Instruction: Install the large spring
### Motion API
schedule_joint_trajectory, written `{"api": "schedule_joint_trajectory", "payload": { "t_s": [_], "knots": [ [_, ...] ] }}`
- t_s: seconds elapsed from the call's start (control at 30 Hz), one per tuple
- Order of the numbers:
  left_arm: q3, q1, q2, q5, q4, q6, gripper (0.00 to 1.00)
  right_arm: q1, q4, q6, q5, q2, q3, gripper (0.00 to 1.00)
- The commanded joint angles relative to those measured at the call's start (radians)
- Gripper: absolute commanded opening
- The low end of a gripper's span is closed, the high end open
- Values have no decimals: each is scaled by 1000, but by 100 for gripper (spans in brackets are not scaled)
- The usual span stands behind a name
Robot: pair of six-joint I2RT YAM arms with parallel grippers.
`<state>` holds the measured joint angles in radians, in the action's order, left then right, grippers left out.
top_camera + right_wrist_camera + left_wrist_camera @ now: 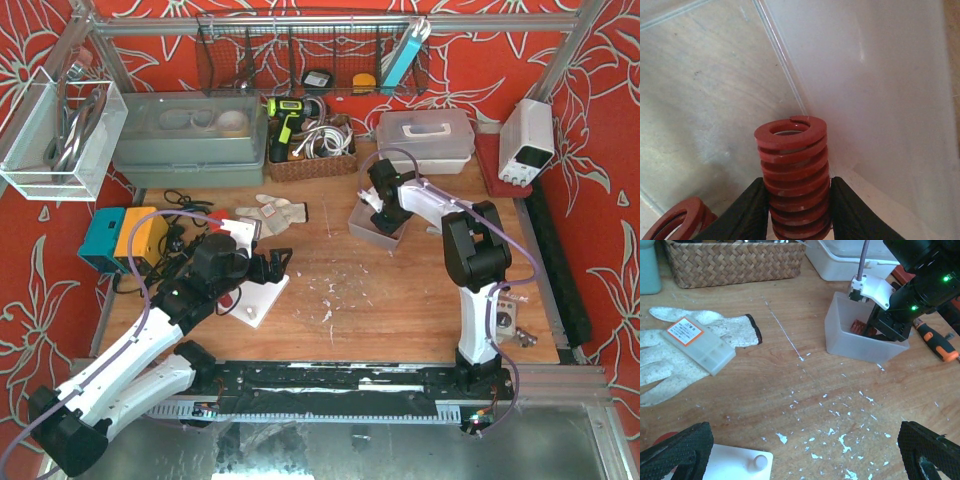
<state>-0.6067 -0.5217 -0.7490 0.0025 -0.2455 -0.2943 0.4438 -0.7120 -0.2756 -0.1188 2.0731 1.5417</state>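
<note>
While the left jaws gape wide, right jaws clamp a red flat-coiled spring (793, 170).

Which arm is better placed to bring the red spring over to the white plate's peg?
Right. The right gripper is inside the clear bin, shut on the red spring; the left gripper hangs open and empty by the white plate.

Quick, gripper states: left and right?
Left gripper: open, holding nothing.
Right gripper: closed on a red spring inside the plastic bin.
</note>
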Motion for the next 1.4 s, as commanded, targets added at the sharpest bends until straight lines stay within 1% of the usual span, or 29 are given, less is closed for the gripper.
{"api": "schedule_joint_trajectory", "payload": {
  "t_s": [0.0,0.13,0.23,0.37,0.5,0.6,0.77,0.87,0.97,1.03,1.17,1.27,1.37],
  "knots": [
    [1,7,5,-21,-1,6,100,-4,-16,-16,30,56,4,36],
    [-1,8,3,-29,-5,4,100,-5,-8,-33,8,73,7,41],
    [-1,8,3,-29,-5,3,100,-5,4,-72,4,73,5,40],
    [-2,8,2,-39,-9,-1,100,-4,39,-123,23,22,-19,28],
    [-8,17,-1,-77,-22,-21,100,-2,69,-151,57,-73,-33,12],
    [-14,41,-4,-80,-29,-33,100,5,96,-149,102,-153,-44,0],
    [-12,59,0,-52,-19,-35,100,23,138,-133,145,-293,-88,0],
    [-9,60,3,-14,-6,-41,100,46,168,-95,155,-375,-131,0],
    [-10,61,6,41,8,-55,93,90,219,-49,169,-468,-196,0],
    [-11,61,9,86,24,-71,87,125,266,-8,175,-533,-246,0],
    [0,61,11,187,75,-130,76,229,367,81,177,-655,-349,0],
    [11,62,-7,258,113,-170,70,304,465,160,197,-735,-442,0],
    [14,60,-33,318,143,-193,66,349,580,219,235,-802,-567,0]
  ]
}}
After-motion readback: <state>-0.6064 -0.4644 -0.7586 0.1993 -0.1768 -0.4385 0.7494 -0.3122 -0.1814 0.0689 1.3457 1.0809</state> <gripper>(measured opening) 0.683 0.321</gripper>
